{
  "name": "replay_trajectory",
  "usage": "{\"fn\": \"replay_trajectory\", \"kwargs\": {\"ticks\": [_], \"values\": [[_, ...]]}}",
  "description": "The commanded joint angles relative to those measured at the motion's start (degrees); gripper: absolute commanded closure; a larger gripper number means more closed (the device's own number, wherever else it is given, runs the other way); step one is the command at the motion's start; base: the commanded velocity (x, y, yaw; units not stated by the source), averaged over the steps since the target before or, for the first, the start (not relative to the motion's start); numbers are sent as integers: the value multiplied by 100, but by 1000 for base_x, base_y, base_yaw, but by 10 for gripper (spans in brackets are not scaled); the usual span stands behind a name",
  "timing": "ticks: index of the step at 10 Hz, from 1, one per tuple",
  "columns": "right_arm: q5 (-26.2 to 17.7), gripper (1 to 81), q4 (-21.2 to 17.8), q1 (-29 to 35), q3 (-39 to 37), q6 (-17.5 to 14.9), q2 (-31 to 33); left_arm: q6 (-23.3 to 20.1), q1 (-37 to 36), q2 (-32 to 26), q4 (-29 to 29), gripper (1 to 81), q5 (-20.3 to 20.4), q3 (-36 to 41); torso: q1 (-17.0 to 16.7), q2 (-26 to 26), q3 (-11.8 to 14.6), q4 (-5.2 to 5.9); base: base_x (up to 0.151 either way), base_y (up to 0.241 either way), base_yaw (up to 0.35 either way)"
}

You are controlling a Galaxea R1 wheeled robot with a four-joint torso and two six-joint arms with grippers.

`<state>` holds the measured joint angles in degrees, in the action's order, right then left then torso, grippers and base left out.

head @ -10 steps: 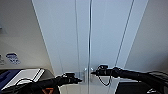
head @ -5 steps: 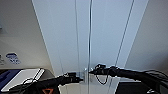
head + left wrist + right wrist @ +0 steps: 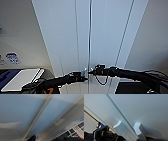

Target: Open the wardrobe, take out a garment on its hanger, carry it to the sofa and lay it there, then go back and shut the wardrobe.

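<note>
Two black arms enter from the bottom of the head view. The left arm (image 3: 60,81), from the lower left, is a jointed black tube with an orange patch near its base at the bottom edge. The right arm (image 3: 135,75), from the lower right, is thicker and dark, with thin black cables along it and one cable hanging in a loop (image 3: 100,81) below its wrist. Each ends in a blocky black tool, left tool (image 3: 83,74), right tool (image 3: 93,71); their fingers are too blurred to make out.
</note>
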<state>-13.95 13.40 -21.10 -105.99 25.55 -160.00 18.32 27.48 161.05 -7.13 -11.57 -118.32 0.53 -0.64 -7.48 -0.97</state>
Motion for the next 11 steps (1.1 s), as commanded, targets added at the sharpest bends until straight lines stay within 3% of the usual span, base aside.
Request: {"fn": "replay_trajectory", "kwargs": {"ticks": [1,7,11], "values": [[24,10,14,945,246,11,-34,13,-1055,261,-60,10,-12,-138,0,0,0,0,0,0,0],[32,10,14,769,430,11,-8,-4,-1064,859,-87,10,199,-350,0,2,0,0,0,0,0],[76,10,215,400,1018,-50,-8,-4,-1038,552,-95,10,173,1079,0,0,0,2,0,0,0]]}}
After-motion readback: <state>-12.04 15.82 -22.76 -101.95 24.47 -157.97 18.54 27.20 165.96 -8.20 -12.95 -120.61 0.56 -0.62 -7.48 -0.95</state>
